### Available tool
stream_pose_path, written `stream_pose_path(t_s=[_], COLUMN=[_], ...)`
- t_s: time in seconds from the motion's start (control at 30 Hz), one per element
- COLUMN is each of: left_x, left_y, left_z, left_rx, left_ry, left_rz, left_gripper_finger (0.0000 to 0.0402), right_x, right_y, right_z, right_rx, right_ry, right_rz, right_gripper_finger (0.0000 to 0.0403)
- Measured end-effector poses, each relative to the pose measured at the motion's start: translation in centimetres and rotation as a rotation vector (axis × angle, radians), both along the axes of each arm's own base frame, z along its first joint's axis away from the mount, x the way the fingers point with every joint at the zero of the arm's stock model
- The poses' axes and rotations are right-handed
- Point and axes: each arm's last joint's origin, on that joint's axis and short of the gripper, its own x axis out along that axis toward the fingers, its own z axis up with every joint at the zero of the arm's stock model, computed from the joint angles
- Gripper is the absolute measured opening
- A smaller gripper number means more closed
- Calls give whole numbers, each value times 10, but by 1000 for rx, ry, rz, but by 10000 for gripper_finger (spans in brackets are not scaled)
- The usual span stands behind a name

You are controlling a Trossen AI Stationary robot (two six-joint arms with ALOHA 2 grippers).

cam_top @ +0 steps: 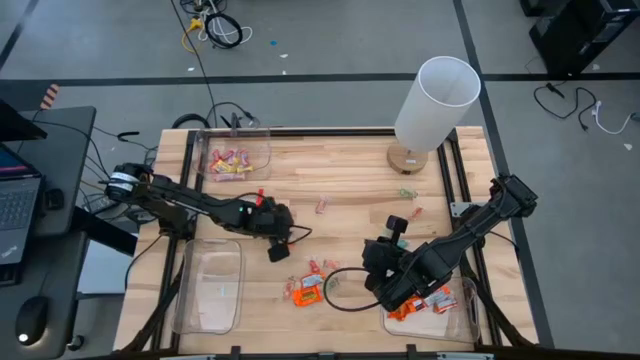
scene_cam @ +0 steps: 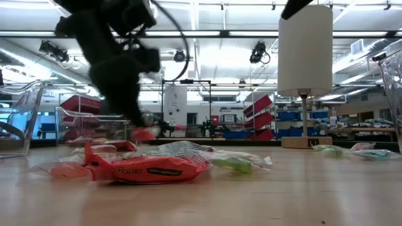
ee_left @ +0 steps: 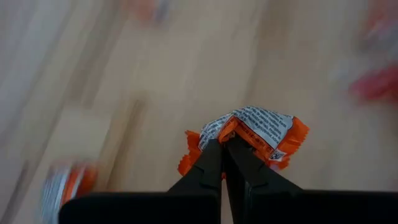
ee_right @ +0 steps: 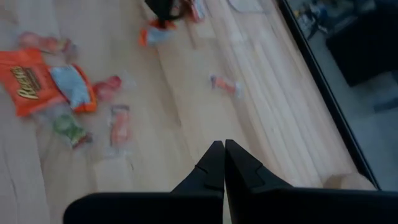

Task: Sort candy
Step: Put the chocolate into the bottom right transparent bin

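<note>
My left gripper (ee_left: 224, 146) is shut on a bright orange wrapped candy (ee_left: 261, 127). It hangs over the table's middle (cam_top: 279, 250), left of the loose candy pile (cam_top: 310, 290). In the low view the candy (scene_cam: 144, 133) shows under the dark arm. My right gripper (ee_right: 224, 146) is shut and empty, over bare wood right of the pile (cam_top: 370, 260). The pile holds orange sweets (ee_right: 28, 81), a green one (ee_right: 68, 127) and pink ones (ee_right: 119, 127), all lying flat on the wood. Single sweets lie farther off (cam_top: 322, 205) (cam_top: 405, 193). My left gripper pinches the orange candy by a crumpled edge of its wrapper (ee_left: 231, 132) between the two fingertips. The rest of the wrapper bunches beyond the tips. In the low view the candy appears to hang under the gripper, just above the table.
A clear bin with pink and yellow sweets (cam_top: 235, 160) stands at the far left. Another clear bin (cam_top: 210, 290) sits at the near left, and a third with orange sweets (cam_top: 430, 300) at the near right. A white lamp (cam_top: 435, 100) stands at the far right. Black rails edge the table.
</note>
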Motion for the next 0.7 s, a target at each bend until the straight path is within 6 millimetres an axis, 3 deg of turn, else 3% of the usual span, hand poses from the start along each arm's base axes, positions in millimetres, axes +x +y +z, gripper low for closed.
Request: stream_pose_path(t_s=[0.3,0.53,0.7], left_x=[33,45,45], left_y=[-3,-2,1], left_z=[40,63,67], left_rx=[118,249,310], left_ry=[-379,-615,-638], left_rz=[-101,-59,16], left_gripper_finger=[6,6,6], right_x=[23,33,37], right_y=[2,-8,-13], right_z=[-29,-49,-53], right_rx=[-119,-202,-292], right_ry=[-65,-131,-186], right_rz=[195,184,138], right_gripper_finger=[0,1,20])
